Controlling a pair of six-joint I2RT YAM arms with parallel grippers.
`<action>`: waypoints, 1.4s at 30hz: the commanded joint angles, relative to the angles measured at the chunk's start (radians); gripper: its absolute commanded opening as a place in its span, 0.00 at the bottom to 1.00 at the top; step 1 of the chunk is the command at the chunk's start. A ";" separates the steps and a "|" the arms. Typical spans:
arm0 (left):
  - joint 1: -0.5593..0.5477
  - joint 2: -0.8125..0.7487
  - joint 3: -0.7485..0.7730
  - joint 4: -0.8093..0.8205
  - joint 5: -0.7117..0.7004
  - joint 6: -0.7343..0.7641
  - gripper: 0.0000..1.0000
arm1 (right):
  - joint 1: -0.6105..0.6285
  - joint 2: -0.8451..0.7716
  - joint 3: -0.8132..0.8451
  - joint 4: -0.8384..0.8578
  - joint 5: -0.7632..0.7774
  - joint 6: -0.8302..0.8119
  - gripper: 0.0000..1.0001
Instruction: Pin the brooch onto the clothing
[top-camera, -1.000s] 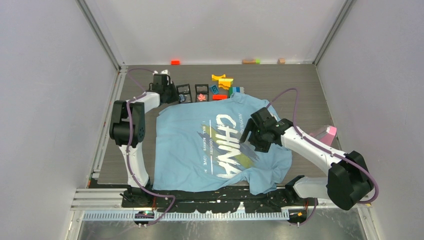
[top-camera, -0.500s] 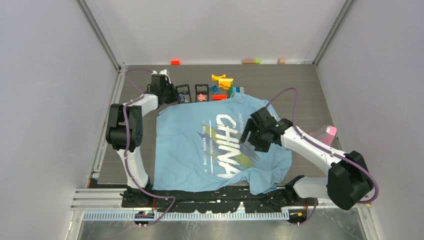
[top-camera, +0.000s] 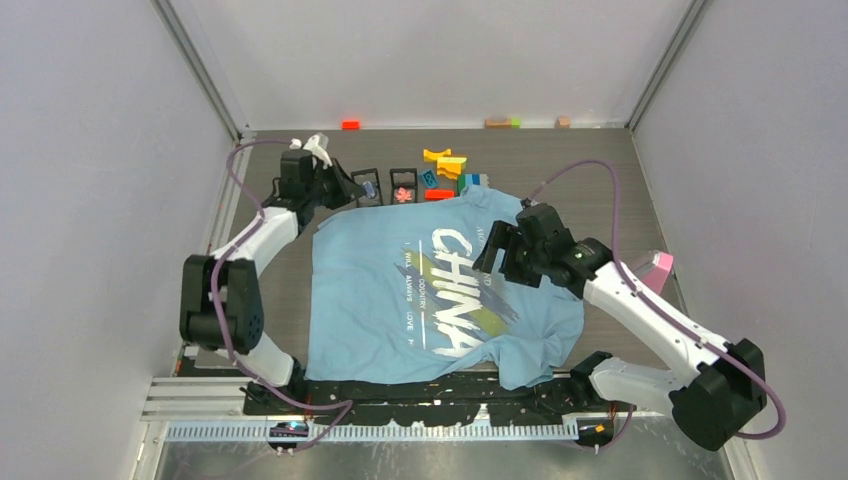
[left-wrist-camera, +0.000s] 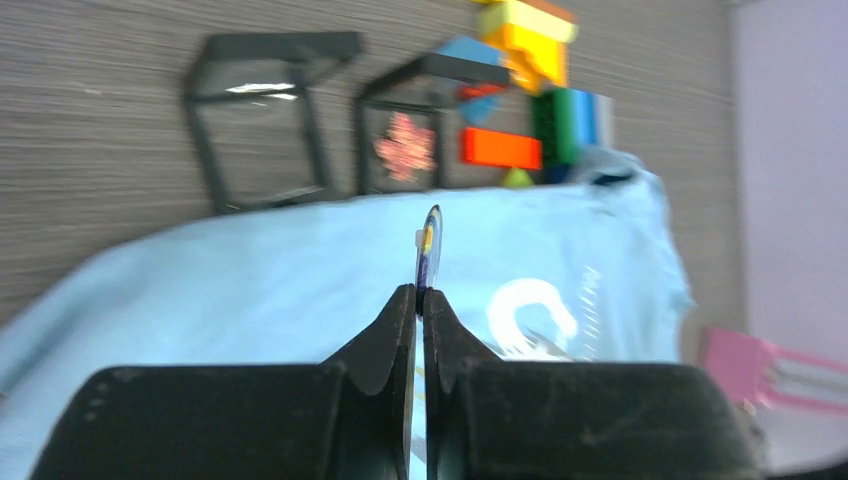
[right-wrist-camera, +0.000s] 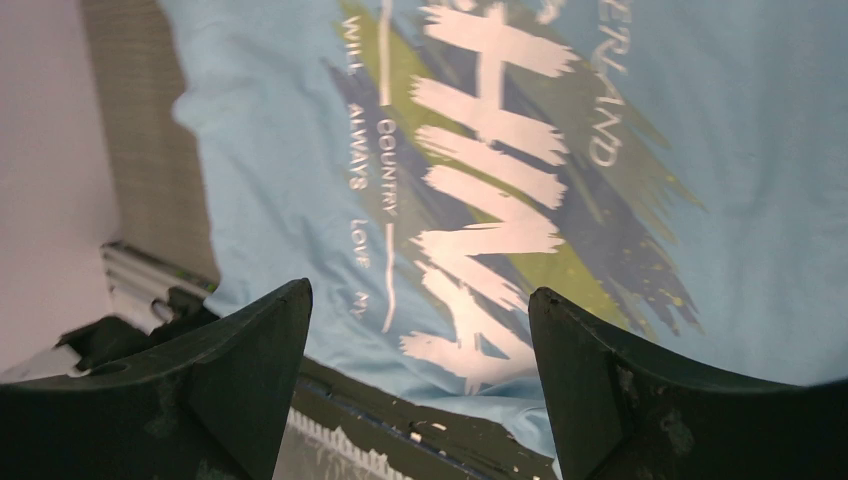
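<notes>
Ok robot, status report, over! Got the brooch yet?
Left gripper shut on thin bluish brooch, edge-on, near shirt's far edge. Right gripper open over shirt's print. Pink flower brooch sits in black stand. Nothing blocking.

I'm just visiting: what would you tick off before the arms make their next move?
1. Left gripper shut on the thin bluish piece: ok.
2. Which way that piece's pin faces: cannot tell, it shows edge-on.
3. T-shirt lying spread, print up: ok.
4. Right gripper open, empty, above the T-shirt: ok.
5. Pink flower brooch pinned: not ok, it sits in its black holder.
</notes>
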 joint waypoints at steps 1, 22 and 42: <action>0.003 -0.168 -0.067 0.023 0.275 -0.073 0.00 | 0.005 -0.085 0.063 0.119 -0.197 -0.106 0.85; -0.126 -0.434 -0.222 0.167 0.773 -0.160 0.00 | 0.075 -0.073 0.046 0.514 -0.498 0.070 0.56; -0.152 -0.444 -0.239 0.219 0.812 -0.189 0.00 | 0.154 0.057 0.096 0.607 -0.432 0.055 0.42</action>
